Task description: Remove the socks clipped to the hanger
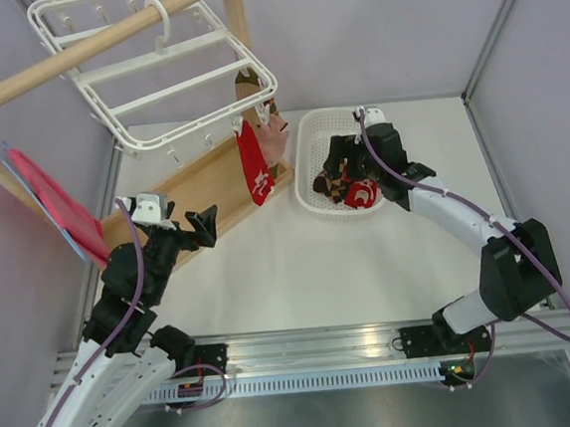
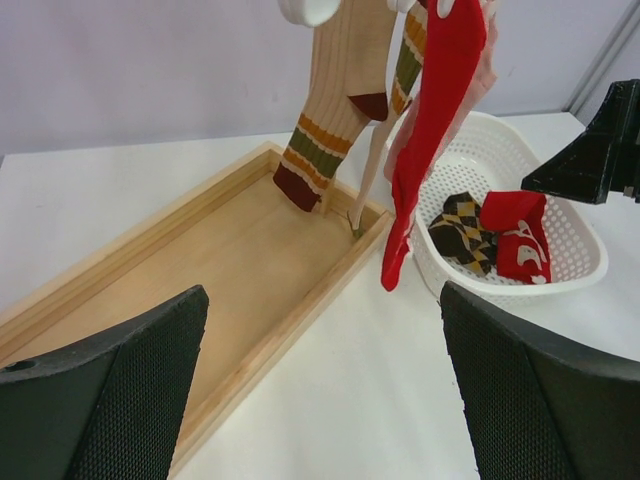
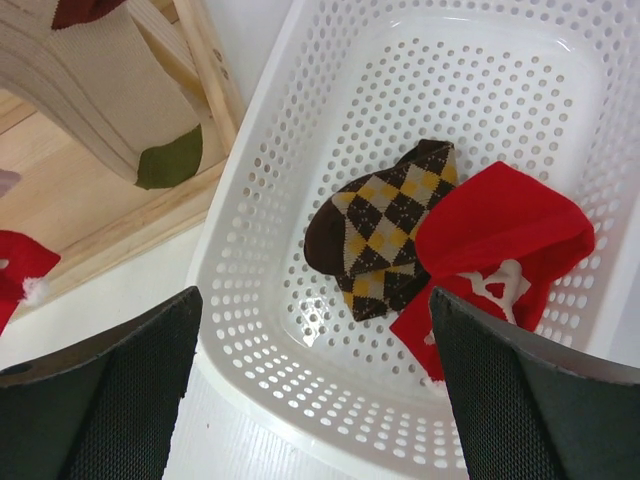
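The white hanger (image 1: 153, 75) hangs from a wooden rod. At its right corner a red sock (image 1: 254, 166), a pale pink sock (image 1: 277, 139) and a cream striped sock (image 2: 335, 100) are still clipped and dangle down. A brown-and-cream checkered sock (image 3: 385, 225) and a red sock with white marks (image 3: 495, 240) lie loose in the white mesh basket (image 3: 250, 200). My right gripper (image 3: 315, 300) hovers open over that basket with nothing between its fingers. My left gripper (image 1: 206, 227) stands open and empty above the table, to the left of and below the hanging socks.
A long shallow wooden tray (image 1: 198, 191) lies under the hanger, its right end close to the basket (image 1: 310, 161). The wooden rod (image 1: 81, 51) crosses the top left. A red panel (image 1: 59, 203) leans at the left wall.
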